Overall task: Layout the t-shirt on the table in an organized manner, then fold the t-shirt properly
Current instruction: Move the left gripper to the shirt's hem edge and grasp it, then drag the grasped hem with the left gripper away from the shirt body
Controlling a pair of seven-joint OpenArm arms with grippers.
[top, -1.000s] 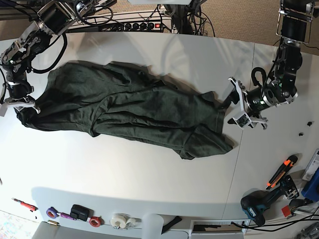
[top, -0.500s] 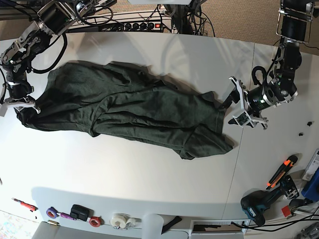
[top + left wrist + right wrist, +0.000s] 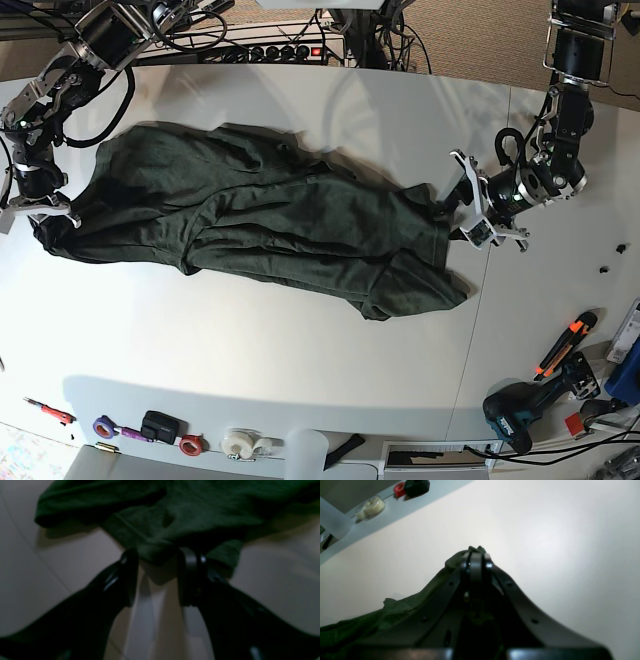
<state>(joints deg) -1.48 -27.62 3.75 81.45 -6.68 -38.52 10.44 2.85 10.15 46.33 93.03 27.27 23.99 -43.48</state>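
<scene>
Green t-shirt lies long across the table, end to end between my arms; my left gripper stands partly open astride its near hem, cloth between the jaws; my right gripper pinches its far corner.

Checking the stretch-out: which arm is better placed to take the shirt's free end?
Left. Its open tool straddles the t-shirt edge; the right tool is shut on the far end.
</scene>
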